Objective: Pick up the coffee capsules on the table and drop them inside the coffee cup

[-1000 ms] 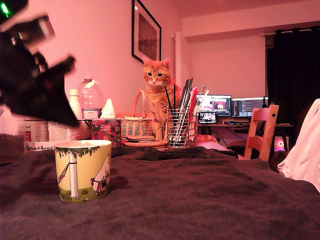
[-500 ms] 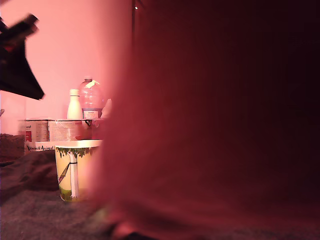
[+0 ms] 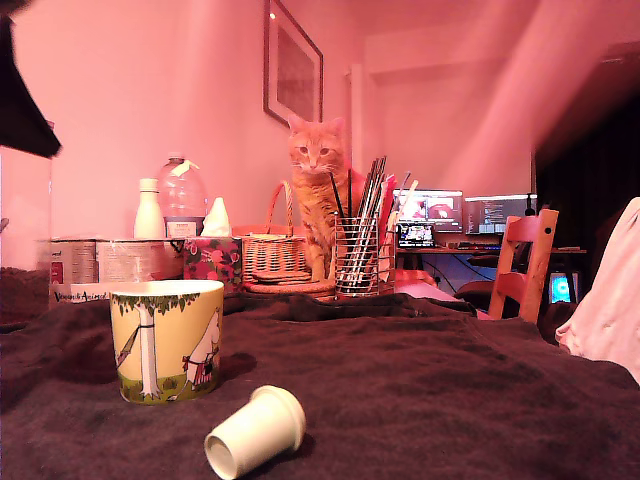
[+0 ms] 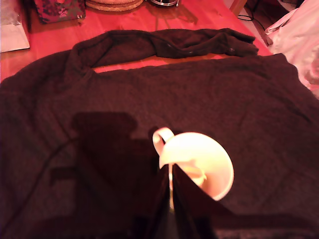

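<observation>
Cream capsule (image 3: 255, 432) on its side on the brown cloth-covered table (image 3: 450, 400), just beside the yellow-green mug (image 3: 167, 340), gripper (image 4: 171, 196) high to the left of mug, fingers pressed together, empty.

Capsule (image 3: 255, 431) on its side on dark cloth (image 3: 430, 390) — just beside upright mug (image 3: 166, 340), not touching.

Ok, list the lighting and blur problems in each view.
Exterior view: strong pink cast, a pale smear of blur across the upper right; coffee capsule and coffee cup sharp. Wrist view: the cup's inside glares white, a hard shadow lies on the cloth beside it.
</observation>
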